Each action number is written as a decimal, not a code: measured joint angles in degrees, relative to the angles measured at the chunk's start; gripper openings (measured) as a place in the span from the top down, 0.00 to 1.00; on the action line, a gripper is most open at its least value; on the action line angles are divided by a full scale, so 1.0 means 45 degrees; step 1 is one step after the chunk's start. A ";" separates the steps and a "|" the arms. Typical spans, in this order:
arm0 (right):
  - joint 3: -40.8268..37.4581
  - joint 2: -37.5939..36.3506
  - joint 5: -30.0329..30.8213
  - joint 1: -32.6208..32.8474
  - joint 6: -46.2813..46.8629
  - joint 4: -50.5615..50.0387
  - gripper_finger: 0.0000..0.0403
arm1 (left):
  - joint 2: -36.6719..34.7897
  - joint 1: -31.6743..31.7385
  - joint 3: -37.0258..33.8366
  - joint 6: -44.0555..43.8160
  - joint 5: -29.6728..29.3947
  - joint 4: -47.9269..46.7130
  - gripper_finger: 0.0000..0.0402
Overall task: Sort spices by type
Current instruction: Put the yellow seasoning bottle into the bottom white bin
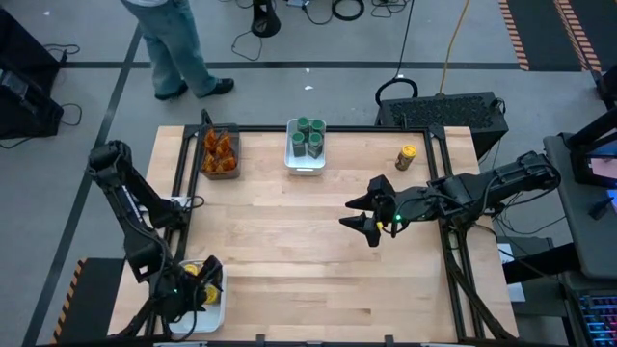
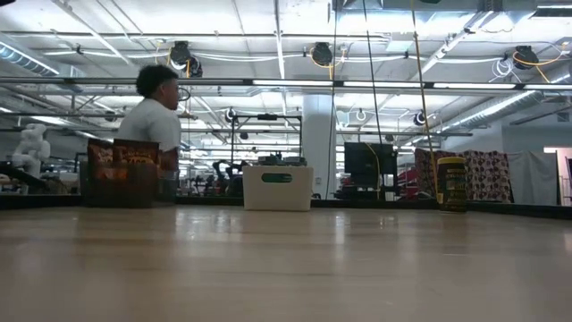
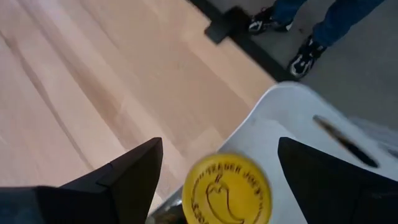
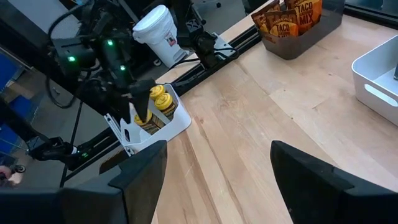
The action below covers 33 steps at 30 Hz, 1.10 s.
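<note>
A white tray [image 1: 214, 316] at the table's near left corner holds yellow-lidded jars [image 4: 155, 102]. My left gripper [image 3: 221, 149] hangs open just above it. Its fingers stand on either side of one jar's yellow lid [image 3: 227, 190], apart from it. Another yellow-lidded jar [image 1: 407, 157] stands upright on its base on the table at the far right. Green-lidded jars [image 1: 308, 135] fill a white tray [image 1: 305, 168] at the far middle. Orange-brown packets [image 1: 219, 149] stand in a dark bin [image 1: 204, 170] at the far left. My right gripper [image 1: 344, 212] hovers open over the table's right half.
Black rails [image 1: 328, 126] frame the table's far, left and right sides. A person [image 1: 178, 48] walks on the floor beyond the far edge. A black box [image 1: 448, 111] sits past the far right corner. Bare wood [image 1: 289, 251] lies between the two arms.
</note>
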 joint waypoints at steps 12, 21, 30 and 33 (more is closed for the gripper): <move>0.0002 -0.0005 0.0154 -0.0278 0.0526 -0.0771 0.34 | -0.0016 0.0253 0.3311 0.1784 -0.2800 -0.2599 0.20; 0.0000 -0.0250 0.0063 -0.1859 0.0463 -0.3502 0.34 | -0.0905 0.3404 0.4151 0.3431 -0.3381 -0.0598 0.20; 0.0585 -0.1036 0.0053 -0.5954 -0.2038 -0.8748 0.34 | -0.1731 0.7960 0.4156 0.5729 -0.2526 0.2125 0.20; 0.0585 -0.1201 -0.0260 -0.7532 -0.3346 -0.9606 0.34 | -0.1719 0.9679 0.4156 0.5760 -0.2057 0.2646 0.20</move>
